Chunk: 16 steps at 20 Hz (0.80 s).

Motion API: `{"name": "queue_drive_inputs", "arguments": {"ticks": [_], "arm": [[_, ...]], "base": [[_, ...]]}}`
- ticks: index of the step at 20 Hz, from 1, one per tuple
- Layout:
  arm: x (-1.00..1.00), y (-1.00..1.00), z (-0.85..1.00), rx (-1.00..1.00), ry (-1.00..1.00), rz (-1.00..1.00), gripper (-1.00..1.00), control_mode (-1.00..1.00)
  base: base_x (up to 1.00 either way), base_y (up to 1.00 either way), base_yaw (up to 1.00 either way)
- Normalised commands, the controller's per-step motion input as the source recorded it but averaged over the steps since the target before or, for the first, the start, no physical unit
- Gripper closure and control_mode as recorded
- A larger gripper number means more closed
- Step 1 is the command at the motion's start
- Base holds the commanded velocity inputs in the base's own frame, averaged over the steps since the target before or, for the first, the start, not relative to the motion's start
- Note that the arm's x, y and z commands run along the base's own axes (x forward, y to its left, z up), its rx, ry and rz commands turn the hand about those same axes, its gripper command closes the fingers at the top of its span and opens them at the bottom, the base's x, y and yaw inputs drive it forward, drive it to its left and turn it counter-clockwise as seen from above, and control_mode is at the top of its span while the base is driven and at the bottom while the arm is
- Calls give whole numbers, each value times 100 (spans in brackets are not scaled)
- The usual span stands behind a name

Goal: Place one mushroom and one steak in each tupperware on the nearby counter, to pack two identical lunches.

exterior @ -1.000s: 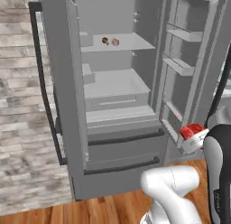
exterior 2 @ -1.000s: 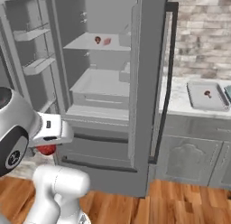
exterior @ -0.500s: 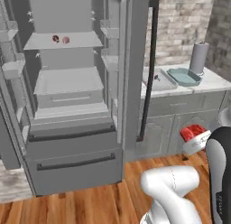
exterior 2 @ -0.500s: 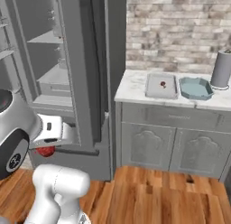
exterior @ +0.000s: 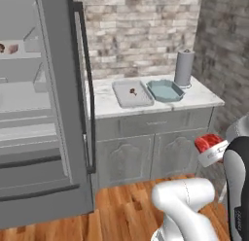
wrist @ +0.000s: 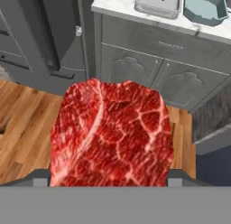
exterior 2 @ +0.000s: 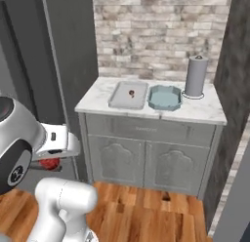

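**Robot carries a red steak near the counter**

The hand (wrist: 108,173) has a big red steak (wrist: 112,133) in it. Its fingers stand wide, one on each side of the meat, and the steak sits between them. In the hand view the steak is up close, bright red with pale streaks. In the left base view the same steak (exterior: 209,141) shows as a red lump at the end of the white arm, low on the right, well apart from the counter.

The white counter (exterior: 204,95) sits on grey cabinets, next to the open fridge (exterior: 58,113). Two boxes rest on the counter, side by side. The grey box (exterior: 121,96) is on the left, and a small brown mushroom (exterior: 132,92) lies inside it. The teal box (exterior: 165,91) is just to its right. A grey paper towel roll (exterior: 184,68) stands upright behind the teal box.

On a shelf inside the fridge, two small things (exterior: 8,48) lie close together. They are too small to tell apart well.

The floor (exterior 2: 146,207) is brown wood.
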Motion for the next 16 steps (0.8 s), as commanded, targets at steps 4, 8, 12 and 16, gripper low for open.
{"name": "queue_drive_inputs", "arguments": {"ticks": [4,8,12,16], "arm": [[0,0,0,0,0,0,100,100],[0,0,0,0,0,0,100,100],[0,0,0,0,0,0,100,100],[0,0,0,0,0,0,100,100]], "base": [[97,-61,0],[100,-15,0],[100,2,0],[94,9,0]]}}
